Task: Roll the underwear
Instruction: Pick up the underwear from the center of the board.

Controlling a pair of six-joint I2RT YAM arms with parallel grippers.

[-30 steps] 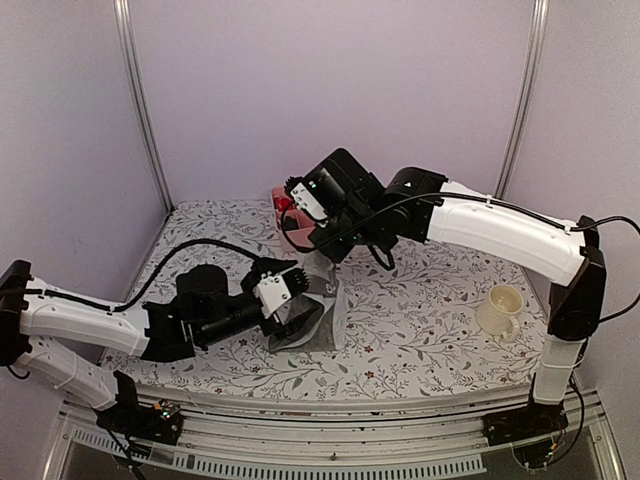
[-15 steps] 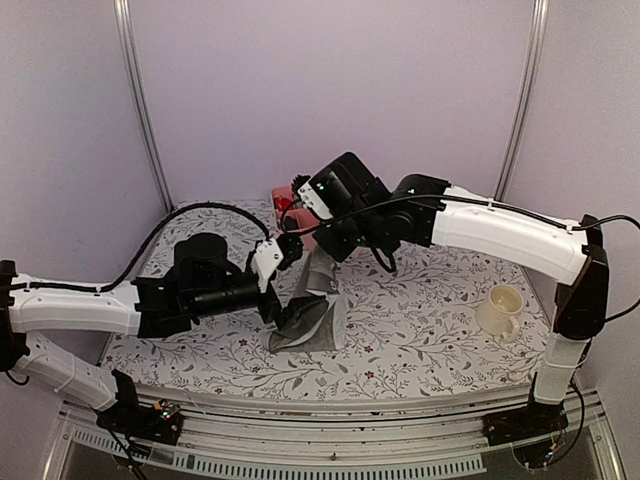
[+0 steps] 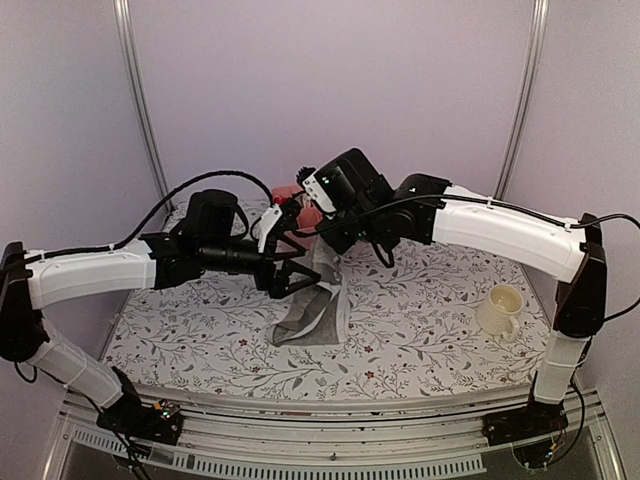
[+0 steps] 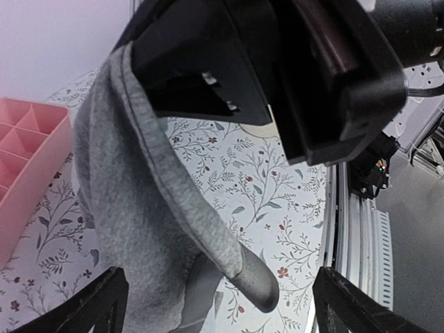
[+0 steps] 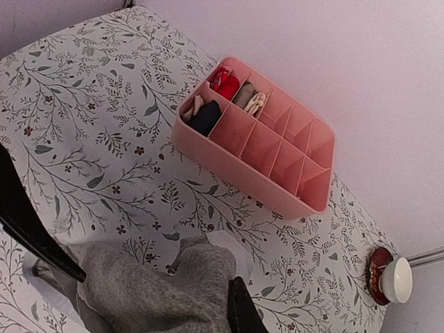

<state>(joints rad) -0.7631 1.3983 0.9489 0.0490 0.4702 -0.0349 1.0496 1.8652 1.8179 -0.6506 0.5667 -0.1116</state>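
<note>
The grey underwear (image 3: 312, 312) hangs from my right gripper (image 3: 326, 243), which is shut on its top edge; its lower part hangs loose. In the right wrist view the cloth (image 5: 161, 291) bunches against my gripper (image 5: 234, 305). My left gripper (image 3: 287, 272) is raised beside the hanging cloth, open. In the left wrist view its fingers (image 4: 94, 309) stand wide apart at the bottom corners, around the gripper (image 4: 220, 312) midpoint. The grey fabric (image 4: 132, 208) droops between them from the right gripper's black body, gripped by neither finger.
A pink divided tray (image 5: 258, 142) with a few small rolled items sits at the back of the floral table (image 3: 420, 320), mostly hidden behind the arms in the top view. A cream mug (image 3: 500, 308) stands at the right. A small cup on a red coaster (image 5: 392, 276) lies at the far edge.
My left arm has turned its gripper and shifted a little, level with the right gripper. The right gripper still holds the underwear at about the same height.
</note>
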